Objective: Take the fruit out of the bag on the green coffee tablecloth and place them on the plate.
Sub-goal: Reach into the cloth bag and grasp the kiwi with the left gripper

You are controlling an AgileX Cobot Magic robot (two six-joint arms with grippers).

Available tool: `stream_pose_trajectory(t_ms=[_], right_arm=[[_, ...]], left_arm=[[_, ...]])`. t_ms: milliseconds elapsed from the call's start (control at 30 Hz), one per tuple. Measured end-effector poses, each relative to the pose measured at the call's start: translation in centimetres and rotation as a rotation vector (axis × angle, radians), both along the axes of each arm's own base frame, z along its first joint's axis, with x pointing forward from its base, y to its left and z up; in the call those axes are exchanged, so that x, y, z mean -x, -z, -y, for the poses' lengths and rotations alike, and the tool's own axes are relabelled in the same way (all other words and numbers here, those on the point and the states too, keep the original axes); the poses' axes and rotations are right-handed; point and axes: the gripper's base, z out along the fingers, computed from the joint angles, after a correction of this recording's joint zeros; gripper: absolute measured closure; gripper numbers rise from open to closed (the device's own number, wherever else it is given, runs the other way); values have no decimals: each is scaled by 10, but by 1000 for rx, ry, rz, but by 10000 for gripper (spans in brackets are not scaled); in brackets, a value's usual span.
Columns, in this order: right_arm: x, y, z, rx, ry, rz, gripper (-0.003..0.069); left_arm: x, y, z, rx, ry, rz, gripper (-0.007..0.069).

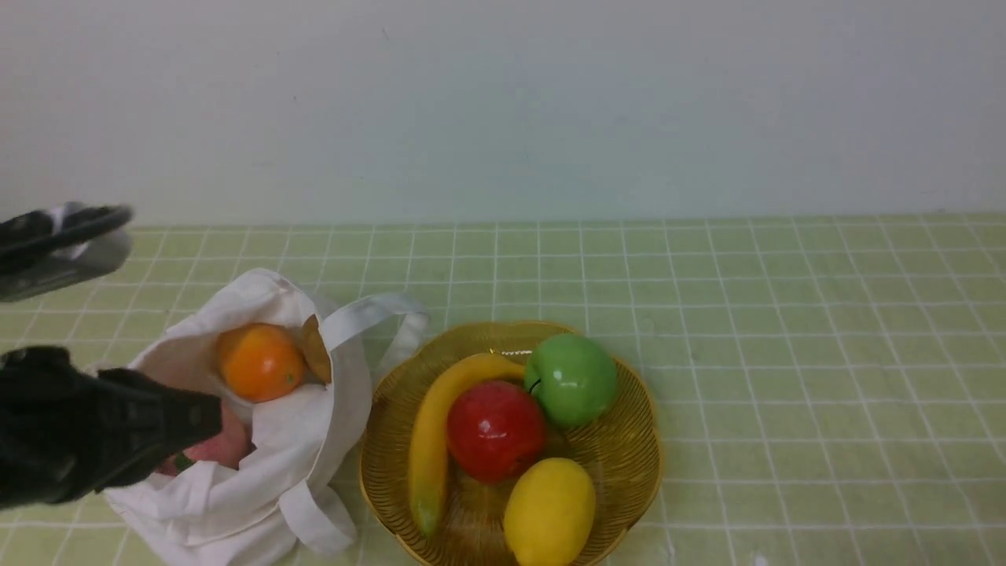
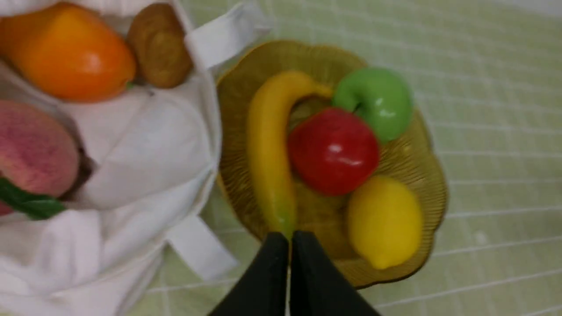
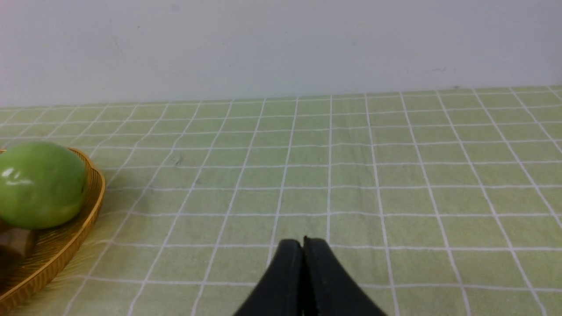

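The white bag (image 1: 299,440) lies open on the green tablecloth (image 1: 786,354), left of the plate (image 1: 629,464). Inside it lie the orange fruit (image 1: 259,362), the brownish pear-like fruit (image 1: 316,350) and the pink peach (image 1: 224,444). They also show in the left wrist view: orange fruit (image 2: 66,52), brownish fruit (image 2: 158,46), peach (image 2: 33,153) with its green leaf. My left gripper (image 1: 208,417) is shut and empty, over the bag's near left side by the peach; its tips (image 2: 288,239) point toward the plate (image 2: 421,158). My right gripper (image 3: 303,245) is shut and empty above bare cloth, right of the plate (image 3: 66,254).
The plate holds a banana (image 1: 432,440), a red apple (image 1: 495,428), a green apple (image 1: 572,379) and a lemon (image 1: 550,511). A dark and grey object (image 1: 63,244) sits at the far left edge. A white wall stands behind the table.
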Motion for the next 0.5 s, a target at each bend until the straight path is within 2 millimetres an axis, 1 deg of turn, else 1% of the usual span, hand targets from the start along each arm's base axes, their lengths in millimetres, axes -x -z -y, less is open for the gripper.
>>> stream_pose_trajectory(t_ms=[33,100,133,167,200,233,267,333,400,433,500], right_arm=[[0,0,0,0,0,0,674],[0,0,0,0,0,0,674],[0,0,0,1,0,0,674],[0,0,0,1,0,0,674],[0,0,0,1,0,0,674],[0,0,0,1,0,0,674],[0,0,0,1,0,0,674],[0,0,0,1,0,0,674],[0,0,0,1,0,0,674],[0,0,0,1,0,0,674],[0,0,0,1,0,0,674]], left_arm=[[-17,-1,-2,-38,15,-39,608],[-37,3,-3,-68,28,-92,581],[-50,3,-4,-78,35,-114,552],[-51,5,-4,-80,36,-122,552],[-66,8,-4,-83,38,-146,513],[-74,8,-4,-84,40,-152,486],[-78,10,-4,-85,42,-163,474],[-91,17,-5,-86,43,-189,398],[-99,27,-5,-86,46,-221,323],[-99,28,-5,-87,46,-223,317],[-105,36,-5,-87,44,-246,271]])
